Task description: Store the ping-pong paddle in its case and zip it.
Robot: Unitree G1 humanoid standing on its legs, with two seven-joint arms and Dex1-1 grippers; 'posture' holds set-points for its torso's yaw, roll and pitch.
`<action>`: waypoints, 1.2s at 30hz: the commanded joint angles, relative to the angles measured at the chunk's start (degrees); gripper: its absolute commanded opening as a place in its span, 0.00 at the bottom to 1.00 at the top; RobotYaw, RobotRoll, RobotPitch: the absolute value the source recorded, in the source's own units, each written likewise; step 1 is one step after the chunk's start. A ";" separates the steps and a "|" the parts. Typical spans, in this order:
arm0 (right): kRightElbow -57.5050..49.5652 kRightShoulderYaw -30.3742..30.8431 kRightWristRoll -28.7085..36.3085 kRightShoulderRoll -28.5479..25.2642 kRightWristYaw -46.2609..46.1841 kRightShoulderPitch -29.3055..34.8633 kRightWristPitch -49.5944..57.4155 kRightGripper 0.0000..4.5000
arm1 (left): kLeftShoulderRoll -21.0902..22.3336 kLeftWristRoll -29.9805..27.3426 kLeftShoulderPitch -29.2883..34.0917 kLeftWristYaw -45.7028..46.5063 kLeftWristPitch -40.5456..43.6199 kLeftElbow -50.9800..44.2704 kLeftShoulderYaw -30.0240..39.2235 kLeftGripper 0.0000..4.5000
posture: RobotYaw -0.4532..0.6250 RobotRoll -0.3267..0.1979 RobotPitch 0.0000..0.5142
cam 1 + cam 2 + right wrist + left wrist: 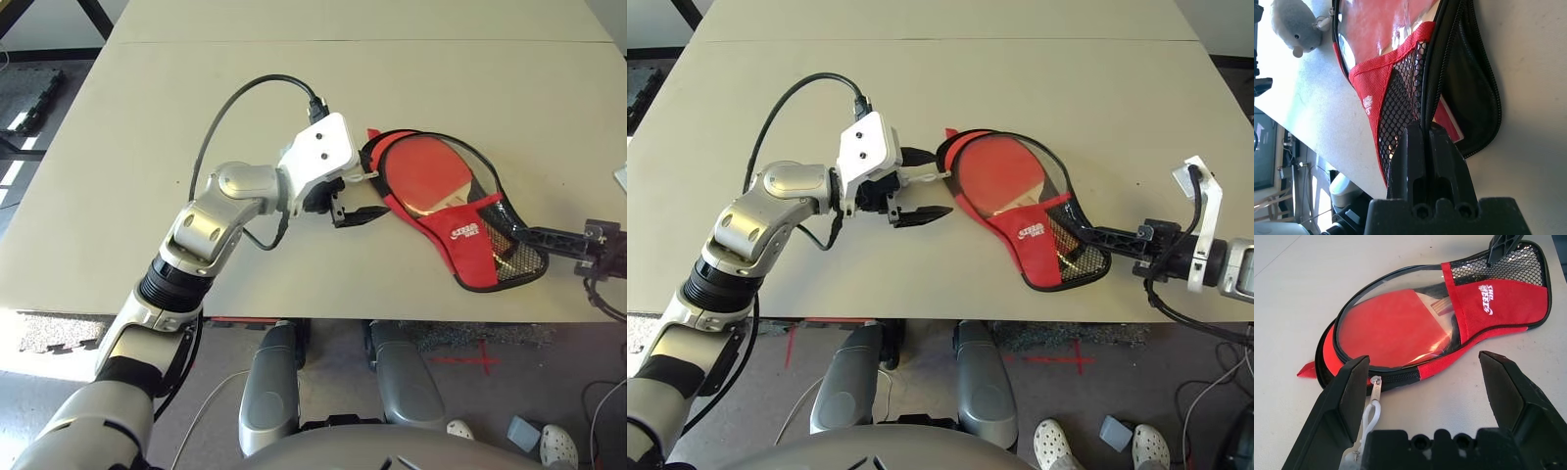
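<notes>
Over beige tabletop (pixel 1097 88), reach left gripper (pixel 942 182), wide open and empty, toward nearby zipper pull (pixel 1376 383), three o'clock; right gripper (pixel 1422 128) closed on paddle case (pixel 1034 241), long axis eleven-to-five.

The desk (pixel 294 69) is pale and smooth, with a thin straight seam running across its far part. A small grey plush toy (pixel 1295 27) with a dark eye lies on it in the right wrist view.

On the grey floor (pixel 328 392) beyond the near edge of the desk, red tape (pixel 1078 358) forms a cross. A strip of speckled grey mat (pixel 1068 336) lies just beside that edge. Two white clogs with holes, one (pixel 1051 444) to the left and one (pixel 1150 446) to the right, have a light blue block (pixel 1116 433) between them. Thin cables (pixel 1215 387) trail over the floor nearby.
</notes>
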 commanded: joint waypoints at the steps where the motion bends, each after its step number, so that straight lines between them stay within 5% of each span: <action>1: 2.72 2.73 -3.10 -2.62 0.90 -0.50 -4.20 0.00 | -0.64 0.64 0.36 -0.54 -0.46 0.10 -1.34 1.00 | 0.33 0.62 0.46; 10: 12.53 15.00 -9.72 -4.18 6.23 -12.19 -13.70 0.00 | -1.07 1.06 0.63 -0.39 -0.01 -0.69 -1.74 1.00 | 0.35 0.62 0.45; 22: 22.17 24.82 -17.29 -1.74 12.99 -17.33 -20.25 0.99 | -0.56 1.06 1.45 0.17 1.51 -2.90 -1.33 1.00 | 0.38 0.62 0.45; 28: 20.02 25.43 -16.32 0.03 13.98 -15.75 -16.78 0.95 | 0.21 1.02 1.38 0.00 2.00 -3.22 -0.77 1.00 | 0.39 0.62 0.45; 36: 14.62 23.47 -14.23 0.59 13.56 -11.48 -11.83 0.36 | 3.95 0.10 -0.27 -1.99 3.00 -3.64 0.83 1.00 | 0.38 0.62 0.47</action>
